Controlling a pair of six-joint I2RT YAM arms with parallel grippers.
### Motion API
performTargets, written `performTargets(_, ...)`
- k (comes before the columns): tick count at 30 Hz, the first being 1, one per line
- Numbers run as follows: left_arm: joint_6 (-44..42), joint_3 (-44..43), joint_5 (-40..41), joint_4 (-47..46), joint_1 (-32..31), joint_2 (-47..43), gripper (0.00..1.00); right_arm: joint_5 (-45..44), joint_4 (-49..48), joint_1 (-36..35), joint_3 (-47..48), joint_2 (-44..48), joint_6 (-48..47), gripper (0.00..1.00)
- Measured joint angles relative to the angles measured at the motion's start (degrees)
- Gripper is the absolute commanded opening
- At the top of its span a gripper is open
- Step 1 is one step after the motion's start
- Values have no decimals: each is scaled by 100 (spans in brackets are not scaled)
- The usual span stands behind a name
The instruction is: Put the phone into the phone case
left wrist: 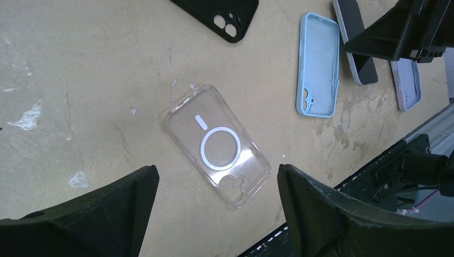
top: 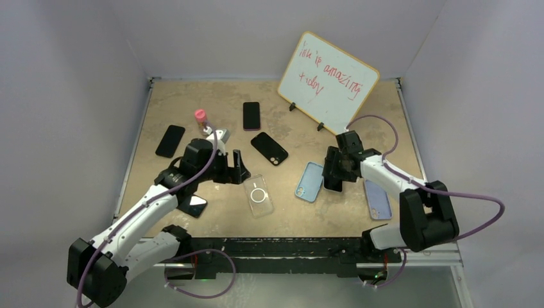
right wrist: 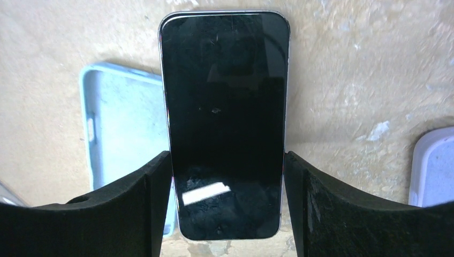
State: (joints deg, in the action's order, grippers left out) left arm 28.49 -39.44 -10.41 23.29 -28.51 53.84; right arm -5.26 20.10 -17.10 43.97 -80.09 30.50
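Observation:
My right gripper is shut on a black-screened phone, pressing its two long edges near the bottom end. From the left wrist view the phone hangs beside a light blue phone case. That case lies open side up just left of the phone, its edge under the phone. My left gripper is open over a clear case with a white ring. Nothing is between its fingers.
A lavender case lies right of the right gripper. Black phones lie at the back and left, and a black phone case in the middle. A small whiteboard stands at the back right, and a pink-capped bottle stands behind the left arm.

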Motion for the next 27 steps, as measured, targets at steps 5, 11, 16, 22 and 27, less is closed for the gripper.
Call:
performTargets(5, 103, 118, -238, -166, 0, 326, 83, 26, 20, -33, -315, 323, 13, 46)
performTargets(11, 269, 363, -437, -516, 0, 605, 79, 31, 94, -184, -323, 660, 11, 45)
performTargets(16, 417, 579, -566, -807, 0, 822, 76, 44, 166, -494, -323, 966, 96, 45)
performTargets(22, 564, 693, -562, -907, 20, 901, 75, 177, 157, -1161, -323, 1416, 367, 43)
performTargets(27, 645, 688, -590, -835, 201, 807, 77, 203, -114, -1915, -321, 1480, 619, 43)
